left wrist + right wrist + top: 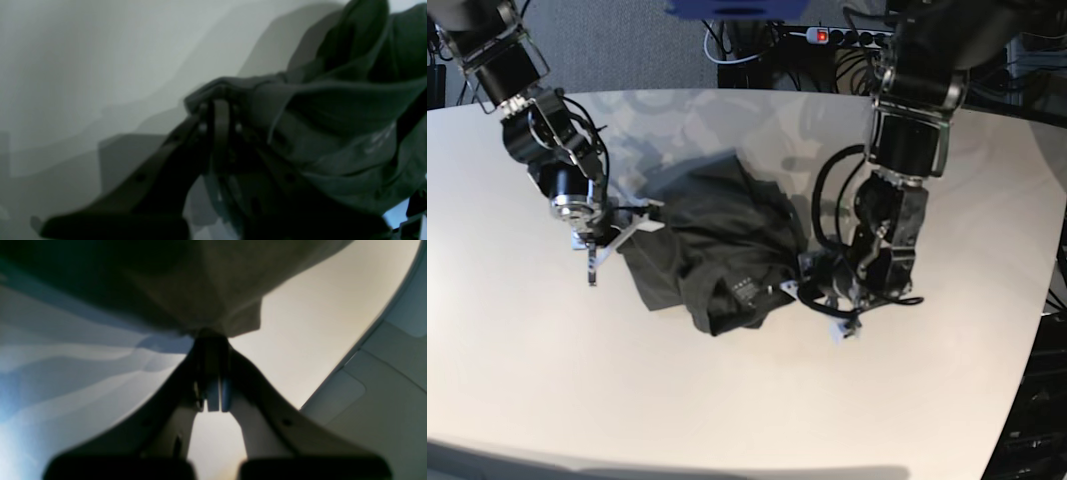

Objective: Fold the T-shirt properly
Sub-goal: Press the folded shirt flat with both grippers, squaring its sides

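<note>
T-shirt (pixel 712 250) bunched mid-table, partly lifted | left gripper (pixel 218 100) clenched on right-side fabric | right gripper (pixel 210 335) clenched on left edge | soft, thin, light, limp; likely sags and slips | best gripped at shoulder seams or hem corners

The place looked like a robotics lab or test room rather than a home. Two black jointed robot arms (pixel 897 150) reached over a large, pale, round-edged table (pixel 727 410) that carried nothing domestic. Behind the table's far edge lay a tangle of black cables (pixel 757 50) and a dark power strip with a lit red switch (pixel 827 36) on the floor. A plain grey wall (pixel 617 45) closed the back, and more dark equipment and wiring (pixel 1037 410) crowded the right margin beside the table.
</note>
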Controlling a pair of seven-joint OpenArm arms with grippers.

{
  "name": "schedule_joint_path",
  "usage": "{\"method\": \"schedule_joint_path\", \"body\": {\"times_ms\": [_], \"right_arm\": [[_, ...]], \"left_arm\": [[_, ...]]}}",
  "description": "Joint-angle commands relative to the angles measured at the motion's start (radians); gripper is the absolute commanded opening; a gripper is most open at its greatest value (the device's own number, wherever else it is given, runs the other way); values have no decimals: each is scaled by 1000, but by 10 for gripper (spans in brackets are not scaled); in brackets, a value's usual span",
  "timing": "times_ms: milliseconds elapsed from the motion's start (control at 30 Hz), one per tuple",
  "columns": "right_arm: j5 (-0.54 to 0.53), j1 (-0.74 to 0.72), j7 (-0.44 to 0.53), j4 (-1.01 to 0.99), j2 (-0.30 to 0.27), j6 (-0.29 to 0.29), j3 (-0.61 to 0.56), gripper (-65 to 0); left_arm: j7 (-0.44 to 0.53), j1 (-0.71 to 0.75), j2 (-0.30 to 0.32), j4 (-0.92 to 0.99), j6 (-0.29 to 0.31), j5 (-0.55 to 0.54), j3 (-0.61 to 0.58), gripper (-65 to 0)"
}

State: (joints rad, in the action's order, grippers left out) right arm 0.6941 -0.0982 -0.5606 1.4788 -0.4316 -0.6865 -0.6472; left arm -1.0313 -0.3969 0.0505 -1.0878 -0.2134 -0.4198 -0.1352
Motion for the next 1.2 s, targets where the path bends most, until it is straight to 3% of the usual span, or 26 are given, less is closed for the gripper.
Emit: {"method": "schedule_joint_path", "body": {"times_ms": [0,333,533,767,933,1167], "right_arm": [[-12,1,7,4,4,-12,4,-644],[-11,71,-2,9,72,-12,2,-644],[-9,114,-2,10,104,-12,2,-644],[-9,159,-3,35,107,-12,4,-644],[-9,171,-72,82,113,-12,4,-644],[-9,200,-91,95,121,-12,4,-644]], "left_arm": [[19,-30,-4,14,-4,9,1,-628],[130,-121,-59,142,-4,9,-48,-628],[144,-170,-110,153,-4,9,-74,-628],[205,-242,-122,255,-4,8,-73,-628],[260,-244,-122,266,-2,8,-74,-628],[268,-247,-122,257,-2,2,-74,-628]]}}
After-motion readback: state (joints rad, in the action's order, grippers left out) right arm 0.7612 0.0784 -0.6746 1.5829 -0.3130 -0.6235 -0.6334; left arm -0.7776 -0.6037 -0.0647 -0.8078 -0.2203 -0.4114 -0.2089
